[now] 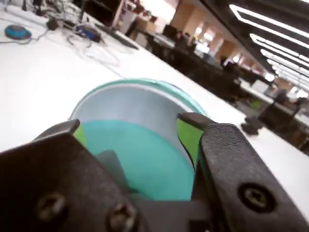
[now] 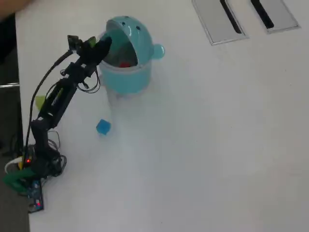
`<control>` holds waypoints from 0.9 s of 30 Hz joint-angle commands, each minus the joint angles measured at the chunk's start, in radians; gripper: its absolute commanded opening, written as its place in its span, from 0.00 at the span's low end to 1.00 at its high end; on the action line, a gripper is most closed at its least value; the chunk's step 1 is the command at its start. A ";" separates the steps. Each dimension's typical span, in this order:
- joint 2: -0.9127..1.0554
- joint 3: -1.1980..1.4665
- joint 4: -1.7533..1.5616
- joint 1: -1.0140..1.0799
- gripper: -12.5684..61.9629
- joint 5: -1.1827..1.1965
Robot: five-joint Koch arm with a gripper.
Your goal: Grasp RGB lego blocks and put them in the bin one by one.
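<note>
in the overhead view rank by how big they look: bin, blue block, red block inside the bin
1. bin, by far the largest.
2. blue block, small, on the table.
3. red block, only a sliver shows inside the bin, so its true size is unsure.

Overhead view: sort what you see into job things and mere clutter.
Job things:
bin, lid open
red block, inside the bin
blue block, on the table
yellow-green block, beside the arm
gripper, at the bin's rim

Clutter:
two grey slotted panels, top right
cables and a blue device, far off in the wrist view
</note>
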 commanded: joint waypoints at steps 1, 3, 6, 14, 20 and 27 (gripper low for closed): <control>0.097 -0.009 -0.034 -0.012 0.62 0.028; 0.130 0.054 -0.069 -0.003 0.62 0.028; 0.172 0.146 -0.112 0.009 0.63 0.028; 0.311 0.474 -0.275 0.002 0.63 0.032; 0.387 0.657 -0.347 -0.012 0.64 0.067; 0.417 0.746 -0.350 -0.028 0.64 0.184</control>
